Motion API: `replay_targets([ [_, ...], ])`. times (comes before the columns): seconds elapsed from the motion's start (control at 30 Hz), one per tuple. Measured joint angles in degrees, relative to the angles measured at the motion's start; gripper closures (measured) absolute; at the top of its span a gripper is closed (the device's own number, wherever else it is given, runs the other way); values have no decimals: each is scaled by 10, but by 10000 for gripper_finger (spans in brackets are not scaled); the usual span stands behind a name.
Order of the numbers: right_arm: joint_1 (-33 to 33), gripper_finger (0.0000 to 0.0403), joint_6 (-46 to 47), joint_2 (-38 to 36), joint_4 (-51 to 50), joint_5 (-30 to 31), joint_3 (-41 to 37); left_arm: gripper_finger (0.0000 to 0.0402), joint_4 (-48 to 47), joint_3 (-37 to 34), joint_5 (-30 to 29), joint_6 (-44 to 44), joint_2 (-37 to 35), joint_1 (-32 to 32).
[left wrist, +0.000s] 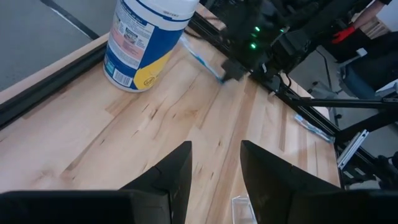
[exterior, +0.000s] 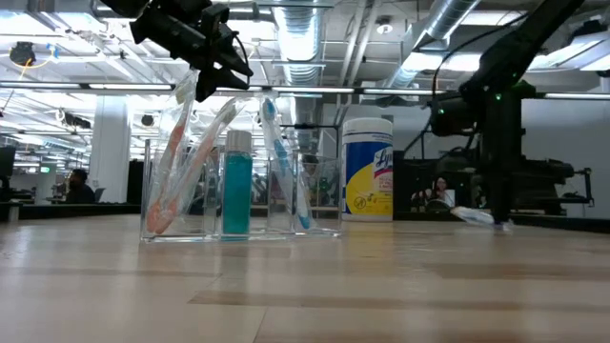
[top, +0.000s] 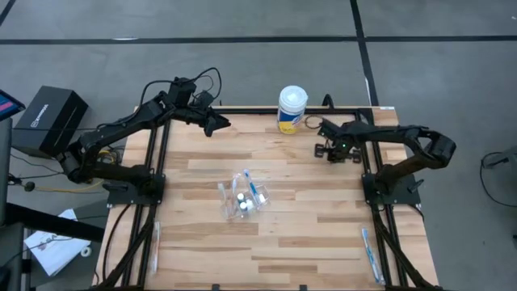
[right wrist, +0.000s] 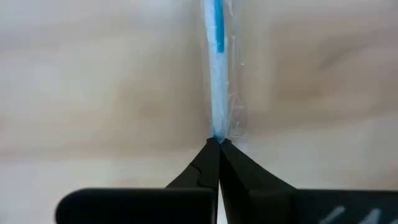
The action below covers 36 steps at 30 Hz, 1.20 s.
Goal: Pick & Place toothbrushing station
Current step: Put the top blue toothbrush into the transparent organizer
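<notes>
A blue toothbrush in a clear wrapper (right wrist: 216, 74) is held just above the wooden table at the far right, next to a wipes canister (top: 292, 109). My right gripper (right wrist: 219, 142) is shut on its end; it also shows in the high view (top: 329, 151) and the low view (exterior: 496, 221). My left gripper (left wrist: 214, 168) is open and empty, raised above the table's far left (top: 214, 123). A clear organizer (top: 242, 196) stands mid-table with several toothbrushes and a teal tube (exterior: 236, 186) upright in it. My right gripper pinches the near end of the wrapped toothbrush (right wrist: 217, 132) between its two fingertips. The fingers point down at the table and lie along the brush. The brush stretches away from the fingers, just above the table (left wrist: 200, 59).
Another wrapped toothbrush (top: 370, 255) lies near the table's front right edge. A clear wrapper (top: 156, 242) lies at the left edge. Black frame rails (top: 153, 162) run along both sides. Bare wood lies in front of the organizer.
</notes>
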Motion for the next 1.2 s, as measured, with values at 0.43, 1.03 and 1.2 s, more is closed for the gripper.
replay_targets([
  [0.43, 304, 402, 282, 0, 157, -95, 2, 271, 6, 0, 0, 2, 0, 0],
  [1.03, 459, 306, 433, -2, 210, -60, 2, 271, 14, 0, 0, 2, 0, 0],
  [1.2, 459, 226, 433, -2, 210, -60, 2, 271, 14, 0, 0, 1, 0, 0],
])
